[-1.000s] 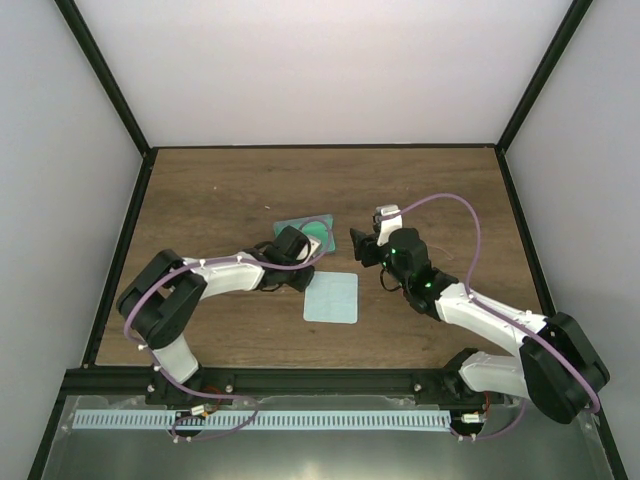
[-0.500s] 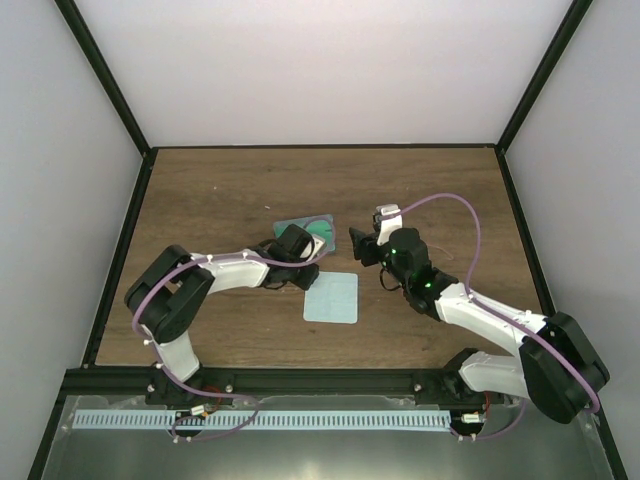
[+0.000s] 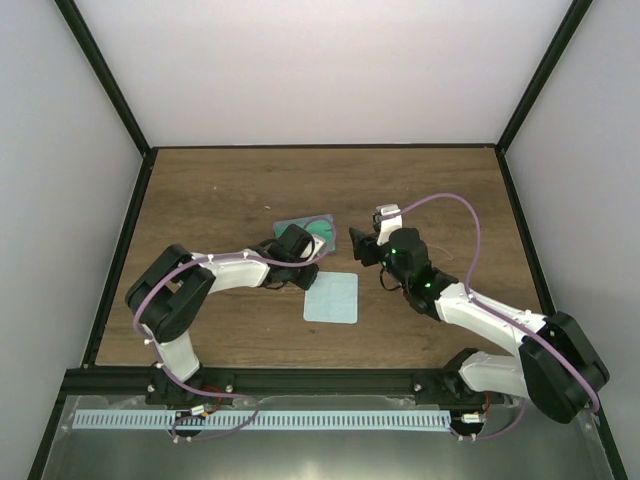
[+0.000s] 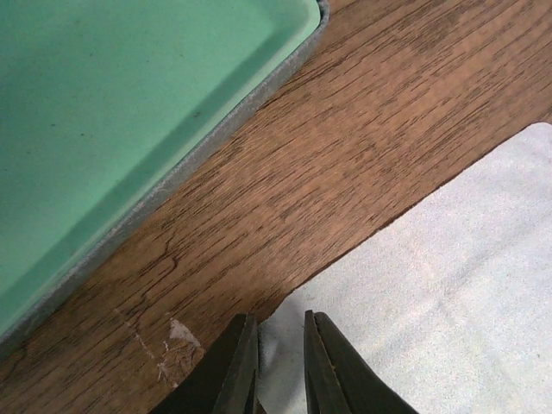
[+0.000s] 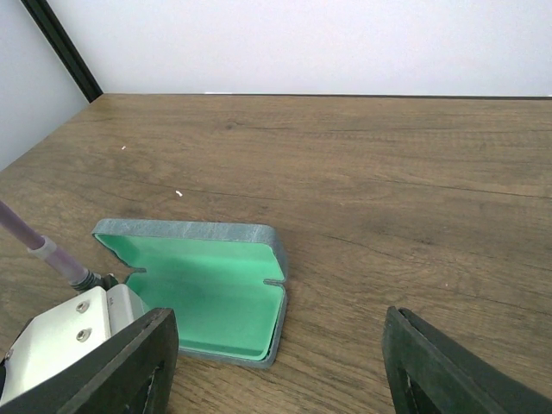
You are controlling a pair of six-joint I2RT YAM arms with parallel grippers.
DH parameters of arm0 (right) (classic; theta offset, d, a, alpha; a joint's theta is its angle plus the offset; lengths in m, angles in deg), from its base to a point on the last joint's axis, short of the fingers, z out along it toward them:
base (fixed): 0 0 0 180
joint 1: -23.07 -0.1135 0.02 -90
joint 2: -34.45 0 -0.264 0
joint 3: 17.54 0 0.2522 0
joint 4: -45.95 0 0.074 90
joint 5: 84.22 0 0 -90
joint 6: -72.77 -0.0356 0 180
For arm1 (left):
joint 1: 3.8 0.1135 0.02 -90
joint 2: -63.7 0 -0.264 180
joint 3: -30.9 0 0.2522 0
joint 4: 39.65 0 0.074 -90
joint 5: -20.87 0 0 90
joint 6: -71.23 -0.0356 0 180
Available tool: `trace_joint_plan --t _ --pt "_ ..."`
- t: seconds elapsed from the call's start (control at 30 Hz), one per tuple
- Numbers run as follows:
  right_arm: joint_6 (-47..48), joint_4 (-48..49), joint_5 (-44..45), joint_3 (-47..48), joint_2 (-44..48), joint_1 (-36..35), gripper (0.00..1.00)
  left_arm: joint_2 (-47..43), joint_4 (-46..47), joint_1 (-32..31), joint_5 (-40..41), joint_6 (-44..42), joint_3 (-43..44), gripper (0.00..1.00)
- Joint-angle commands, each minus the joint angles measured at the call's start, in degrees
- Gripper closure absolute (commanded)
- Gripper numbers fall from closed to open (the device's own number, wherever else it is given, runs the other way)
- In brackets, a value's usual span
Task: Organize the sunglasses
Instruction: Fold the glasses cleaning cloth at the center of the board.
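On the table (image 3: 220,190), open green case (image 5: 207,293) sits mid-board w/ no sunglasses seen in any view, cloth (image 3: 332,298) just near of it, R gripper (image 5: 280,328) hovering w/ fingers wide, and L gripper (image 4: 279,332) has just narrowed to a slit at cloth's edge, prob. starting a pinch, can't tell if gripped.

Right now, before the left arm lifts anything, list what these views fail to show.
- Sunglasses: in no view; whether any lie under the left arm in the top view cannot be told.
- Left gripper: left wrist view, the bottom edge cuts its fingers; whether it pinches the cloth is unclear.
- Case: right wrist view, the left arm's wrist covers its near corner.
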Motion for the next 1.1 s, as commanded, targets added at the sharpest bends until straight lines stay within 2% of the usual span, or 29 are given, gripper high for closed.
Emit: trace_joint_plan --t 0.0,0.43,0.9,1.07 --pt "0.5 1.3 -0.1 -0.4 -0.6 0.5 0.33 1.5 -0.8 -0.2 0.0 0.0 0.6 0.81" --pt "0.4 1.3 -0.3 -0.2 -1.5 0.4 0.33 1.6 -0.1 -0.2 1.3 1.1 0.4 0.82" --pt "0.4 0.3 -1.5 0.7 -3.7 0.4 0.32 0.4 0.0 -0.2 2.4 1.9 0.1 0.94" --pt "0.3 0.2 -2.1 1.2 -4.9 0.4 0.32 0.0 0.4 -0.2 2.6 2.0 -0.1 0.96"
